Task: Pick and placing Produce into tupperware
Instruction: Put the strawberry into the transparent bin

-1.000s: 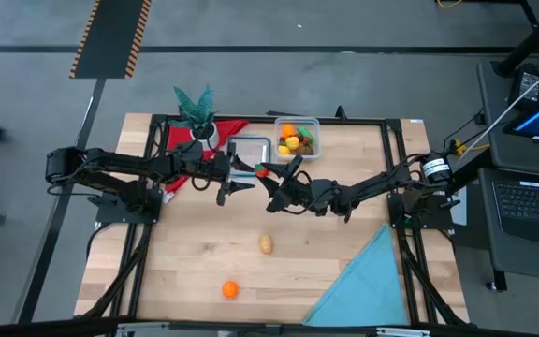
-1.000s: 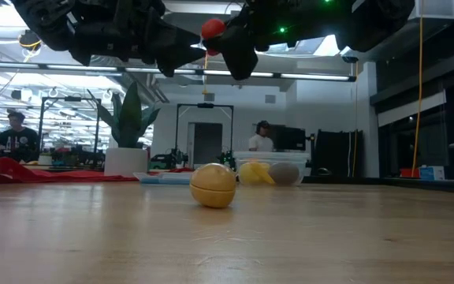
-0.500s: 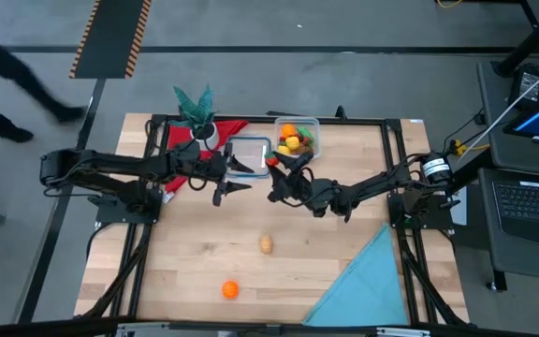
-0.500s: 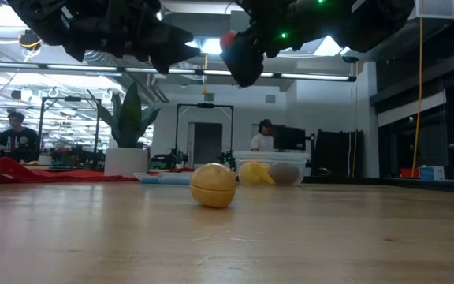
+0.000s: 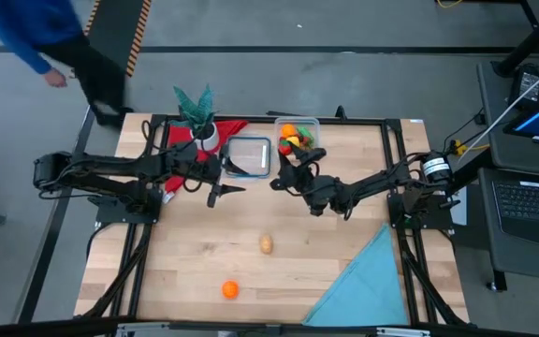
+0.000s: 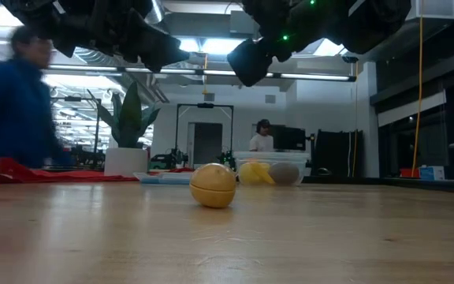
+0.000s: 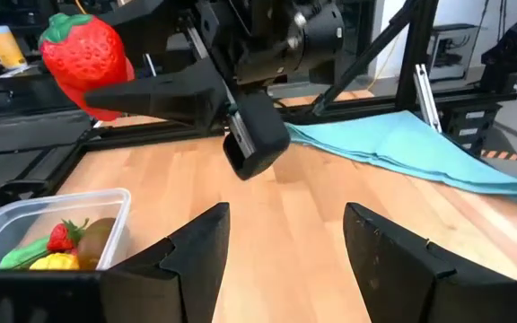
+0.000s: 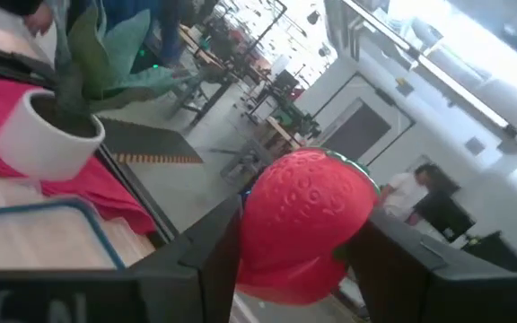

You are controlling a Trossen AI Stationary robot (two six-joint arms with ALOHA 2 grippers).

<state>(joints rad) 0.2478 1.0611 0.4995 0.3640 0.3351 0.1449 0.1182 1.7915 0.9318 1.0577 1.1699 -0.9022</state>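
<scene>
Red strawberry (image 8: pixel 303 224), gripped in the right hand (image 5: pixel 288 161), has moved toward twelve o'clock, now beside the tupperware (image 5: pixel 313 139); release comes next. Left hand (image 5: pixel 221 190) waits open, empty.

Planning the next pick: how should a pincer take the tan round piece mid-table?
From straight above, across the widest middle of the tan round piece. It sits alone on the table, nothing beside it, and its rounded sides give no better face.

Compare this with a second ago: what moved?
The right tool, shut on the strawberry, carried it toward the tupperware. The left tool, open and empty, drew back leftward. The brown piece and orange stayed put.
</scene>
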